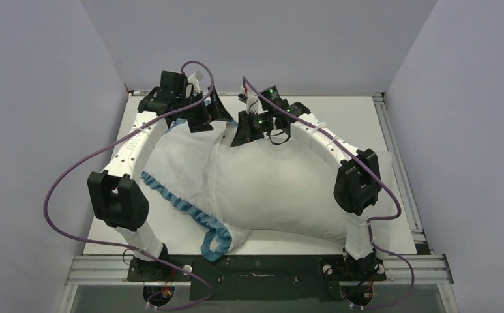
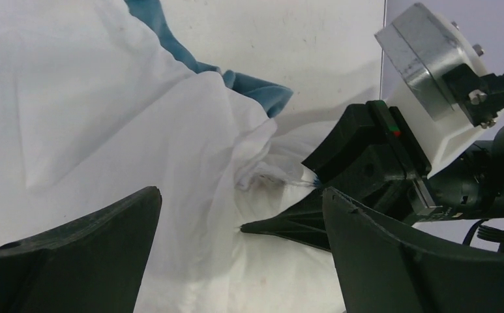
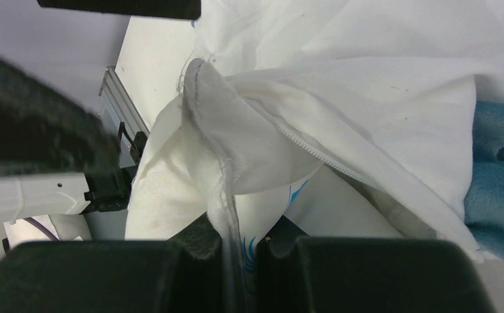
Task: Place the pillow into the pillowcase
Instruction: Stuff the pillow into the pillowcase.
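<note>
On the white tabletop (image 1: 356, 114), between pale grey walls (image 1: 40, 130), the plump white fabric pillow (image 1: 288, 189) lies with its long axis left to right. Its left end overlaps the thin, blue-ruffled pillowcase (image 1: 171, 156). The right jaws are clenched on the edge of the pillowcase's opening, by the pillow's far left corner. The left jaws are spread wide just beside it, holding nothing. From above, they hide that corner.

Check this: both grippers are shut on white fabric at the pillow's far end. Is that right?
No. Only the right gripper is shut on white fabric; the left gripper is open and holds nothing, as the left wrist view shows.
</note>
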`<control>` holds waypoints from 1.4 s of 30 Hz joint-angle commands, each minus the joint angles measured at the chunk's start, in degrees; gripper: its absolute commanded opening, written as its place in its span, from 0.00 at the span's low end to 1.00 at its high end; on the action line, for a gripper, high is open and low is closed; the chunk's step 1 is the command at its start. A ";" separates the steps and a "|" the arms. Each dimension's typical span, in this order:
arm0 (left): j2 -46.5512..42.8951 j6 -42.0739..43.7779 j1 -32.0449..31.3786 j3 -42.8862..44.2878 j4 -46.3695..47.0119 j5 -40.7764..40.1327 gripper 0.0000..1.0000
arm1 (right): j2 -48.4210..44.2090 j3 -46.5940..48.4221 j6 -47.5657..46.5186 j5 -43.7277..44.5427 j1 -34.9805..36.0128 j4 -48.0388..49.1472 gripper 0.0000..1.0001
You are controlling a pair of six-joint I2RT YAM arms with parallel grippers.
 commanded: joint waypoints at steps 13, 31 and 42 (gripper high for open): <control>7.75 -5.38 -0.57 -2.96 11.01 8.07 0.92 | 2.03 -2.97 -1.29 3.33 -0.95 -9.30 0.05; 11.73 1.37 -2.86 -0.66 3.64 12.38 0.00 | 2.98 -2.44 -2.05 8.15 -4.90 -13.44 0.05; 6.64 0.73 -2.49 4.00 3.29 -2.85 0.00 | 1.80 -2.24 -3.98 6.77 -4.54 -17.02 0.05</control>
